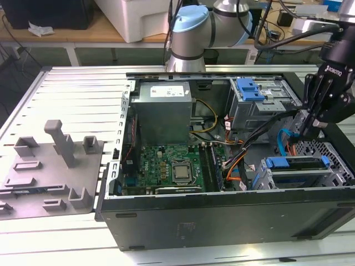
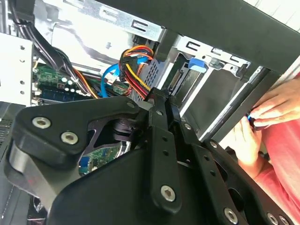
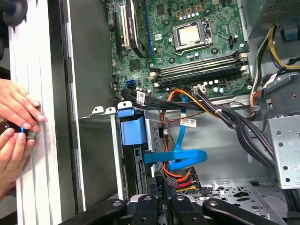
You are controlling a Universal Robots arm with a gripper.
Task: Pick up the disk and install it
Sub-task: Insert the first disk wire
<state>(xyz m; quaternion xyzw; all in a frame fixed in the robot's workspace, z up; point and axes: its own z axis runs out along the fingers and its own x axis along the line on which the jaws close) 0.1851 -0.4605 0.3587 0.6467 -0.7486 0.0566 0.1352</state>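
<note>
The disk (image 1: pixel 297 165), silver with a blue caddy rail, sits slotted in the grey drive cage (image 1: pixel 333 172) at the near right corner of the open computer case. In the first wrist view its blue rail tab (image 3: pixel 131 132) stands at the cage mouth; the second wrist view shows the same blue tab (image 2: pixel 197 64). My gripper (image 1: pixel 306 130) hangs just above that cage, nearly shut, most likely with something between its fingers (image 3: pixel 158 183). Its tips (image 2: pixel 160 99) are close to the red, yellow and black power plug (image 3: pixel 180 180) at the disk's back end.
A person's hands (image 3: pixel 16 124) rest outside the case wall, holding a small blue-tipped object. A blue data cable (image 3: pixel 180 158) loops beside the cage. A blue latch bracket (image 1: pixel 249 88) tops the upper cage. A grey fixture (image 1: pixel 50 166) with posts lies at the exterior view's left.
</note>
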